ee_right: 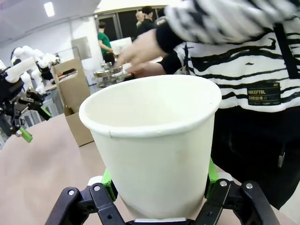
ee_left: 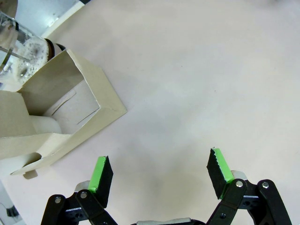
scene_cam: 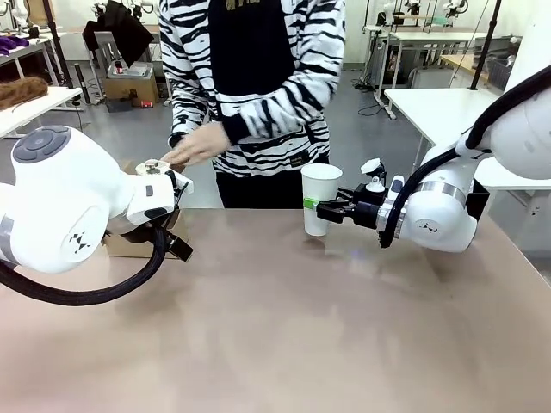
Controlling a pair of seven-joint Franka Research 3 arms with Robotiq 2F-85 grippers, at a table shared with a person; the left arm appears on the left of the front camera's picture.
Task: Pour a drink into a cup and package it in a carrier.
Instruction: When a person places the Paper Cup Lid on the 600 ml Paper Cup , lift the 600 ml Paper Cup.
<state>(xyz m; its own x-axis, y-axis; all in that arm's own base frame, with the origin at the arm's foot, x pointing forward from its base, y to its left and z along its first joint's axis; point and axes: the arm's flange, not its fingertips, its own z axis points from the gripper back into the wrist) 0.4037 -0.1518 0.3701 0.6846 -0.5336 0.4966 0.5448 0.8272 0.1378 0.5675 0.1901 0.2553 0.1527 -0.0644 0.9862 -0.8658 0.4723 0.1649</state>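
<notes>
Right pincer: the right gripper [scene_cam: 315, 206] clenched on the cup [scene_cam: 320, 191], green pads pressed to opposite sides of its lower wall.
Left pincer: the left gripper [ee_left: 161, 174] released, jaws spread wide, hung over the bare table [scene_cam: 275, 327] just beside the carrier [ee_left: 101, 89].
Cup: held upright, mouth up, seemingly empty, at the far middle of the table, near the person; resting on the table or raised just off it, could not tell.
Carrier: sat on the robot's left, well apart from the cup, open side up.
Jug: the clear glass jug [ee_left: 18, 51] stood just behind the carrier, under the person's hand [scene_cam: 196, 146].
Step in hand: judged as presenting the cup for the pour.
Doing it well: called for a level rim and a quiet wrist. Called too for a squeeze firm enough to bear the added weight yet too light to dent the paper wall, with the mouth left clear.
In favour: widened above the pads, so unlikely to slide down through them.
Risk: probably a tilt or a spill once filled.
After the pour: called for slow, level travel across to a hole in the carrier.
</notes>
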